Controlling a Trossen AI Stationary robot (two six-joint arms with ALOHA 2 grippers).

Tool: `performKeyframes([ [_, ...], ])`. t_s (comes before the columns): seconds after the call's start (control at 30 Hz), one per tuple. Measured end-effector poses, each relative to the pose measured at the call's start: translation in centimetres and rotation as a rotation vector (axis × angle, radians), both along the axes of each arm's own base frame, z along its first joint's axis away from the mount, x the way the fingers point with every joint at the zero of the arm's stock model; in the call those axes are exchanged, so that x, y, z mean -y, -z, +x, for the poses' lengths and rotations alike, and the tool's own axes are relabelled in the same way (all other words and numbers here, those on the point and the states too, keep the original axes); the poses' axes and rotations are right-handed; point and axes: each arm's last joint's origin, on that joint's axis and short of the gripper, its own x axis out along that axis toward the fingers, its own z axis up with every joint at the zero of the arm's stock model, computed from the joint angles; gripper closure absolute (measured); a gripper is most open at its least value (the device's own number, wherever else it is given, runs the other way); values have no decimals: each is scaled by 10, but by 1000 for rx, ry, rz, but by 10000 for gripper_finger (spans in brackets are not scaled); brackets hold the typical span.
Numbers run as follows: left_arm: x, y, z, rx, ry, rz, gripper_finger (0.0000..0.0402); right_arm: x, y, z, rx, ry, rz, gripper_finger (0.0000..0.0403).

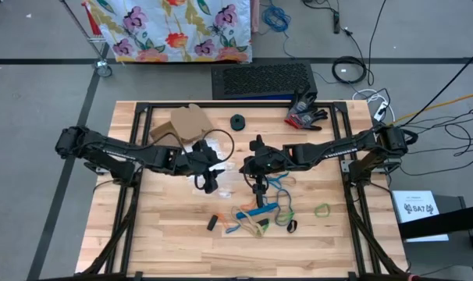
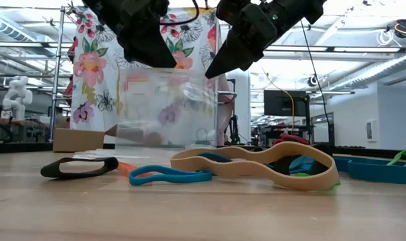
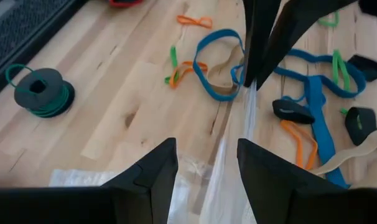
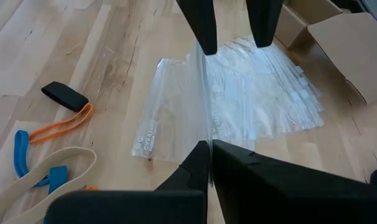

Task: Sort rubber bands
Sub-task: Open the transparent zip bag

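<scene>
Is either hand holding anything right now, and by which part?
The right hand is shut on the top edge of a clear plastic bag, hanging it above the table. The left hand is open around the bag's edge, gripping nothing.

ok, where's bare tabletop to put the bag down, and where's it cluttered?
Free: the wooden table's near-left area, left of the small black band, and the near-right corner below the green rubber band. Crowded: centre, where the blue, orange and tan rubber bands pile under the right gripper; behind the left gripper, clear plastic bags and a cardboard box.
</scene>
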Motion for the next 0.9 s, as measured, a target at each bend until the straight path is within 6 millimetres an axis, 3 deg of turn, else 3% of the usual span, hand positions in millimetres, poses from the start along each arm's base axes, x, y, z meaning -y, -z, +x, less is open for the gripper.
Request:
performKeyframes([
  [0.53, -1, 1, 0, -7, 12, -18, 231, -4, 0, 0, 1, -17, -7, 401],
  [0.9, -1, 12, 1, -82, -9, -37, 231, -6, -2, 2, 30, -23, -8, 401],
])
